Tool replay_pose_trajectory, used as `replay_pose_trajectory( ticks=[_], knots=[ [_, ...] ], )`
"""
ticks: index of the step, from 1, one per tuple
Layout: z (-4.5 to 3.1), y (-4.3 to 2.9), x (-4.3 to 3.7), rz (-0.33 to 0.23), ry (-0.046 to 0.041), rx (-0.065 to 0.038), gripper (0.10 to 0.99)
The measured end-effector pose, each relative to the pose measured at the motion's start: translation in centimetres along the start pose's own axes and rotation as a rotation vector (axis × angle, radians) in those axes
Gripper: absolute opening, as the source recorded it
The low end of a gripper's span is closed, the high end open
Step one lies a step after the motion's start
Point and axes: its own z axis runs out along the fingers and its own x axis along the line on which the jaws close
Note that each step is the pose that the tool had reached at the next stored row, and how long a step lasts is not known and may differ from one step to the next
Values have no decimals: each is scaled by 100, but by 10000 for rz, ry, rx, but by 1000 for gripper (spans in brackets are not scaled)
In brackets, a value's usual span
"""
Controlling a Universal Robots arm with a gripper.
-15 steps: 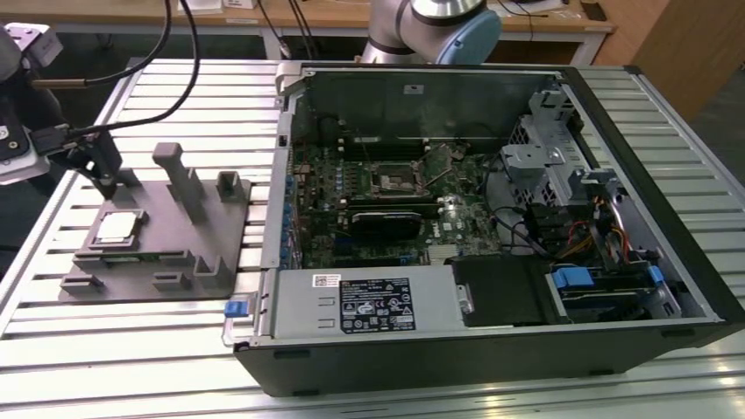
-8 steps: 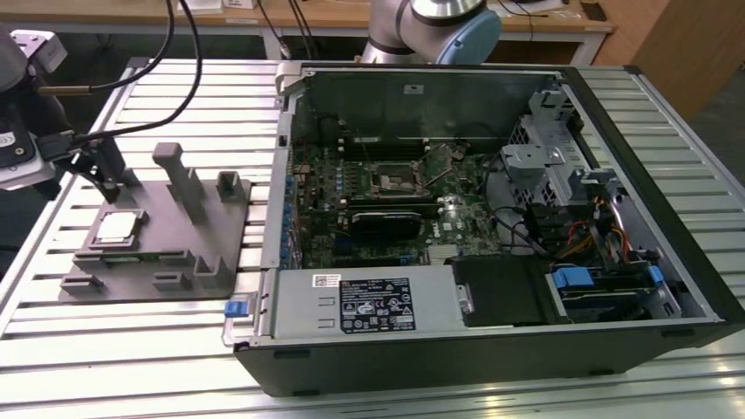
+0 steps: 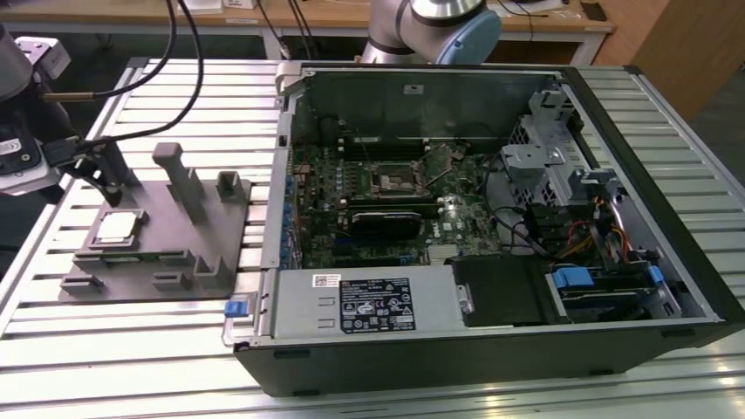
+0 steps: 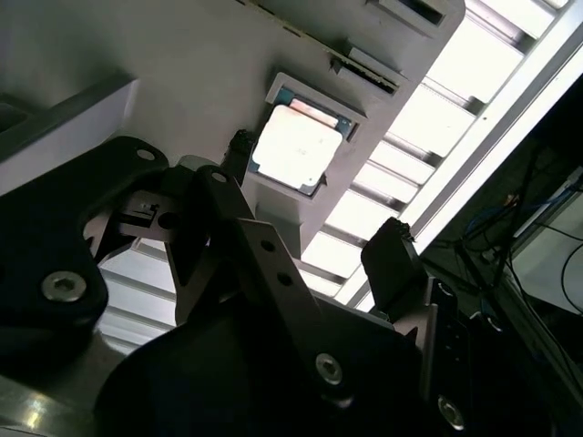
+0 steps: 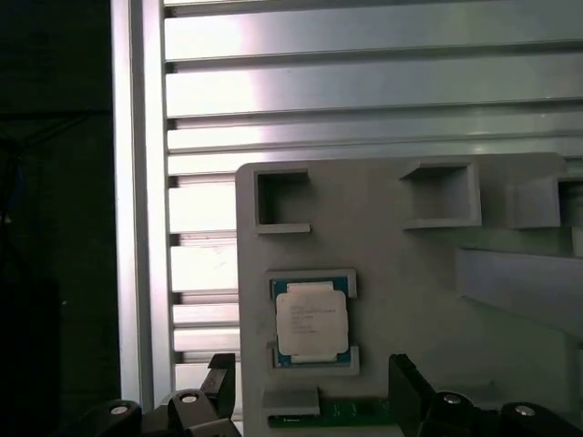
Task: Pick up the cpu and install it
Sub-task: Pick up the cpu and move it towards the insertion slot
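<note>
Exterior view: cpu [image 3: 119, 227] lies flat in grey tray [image 3: 146, 281] on slatted counter [image 3: 105, 349], to the exterior view's left of open computer case [image 3: 489, 218]. Second wrist view: pincer [image 4: 314, 205] spread open, gripping nothing, above cpu. First wrist view: cpu seated in tray recess, fingertips apart from it.

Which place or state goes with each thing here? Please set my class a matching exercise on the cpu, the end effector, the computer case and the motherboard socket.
Things:
1. cpu
2. end effector
3. computer case
4. motherboard socket

Places or states:
A. open, holding nothing, close to the cpu
B. lying on the slatted table, side panel off
C. seated in a recess of the grey tray
D. on the board inside the case

Pairs: 1-C; 2-A; 3-B; 4-D
</note>
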Motion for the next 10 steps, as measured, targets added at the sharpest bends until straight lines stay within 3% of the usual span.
replay_pose_trajectory(
  ticks=[10],
  knots=[
    [136, -8, -4, -12, 1, 1, 761]
  ],
)
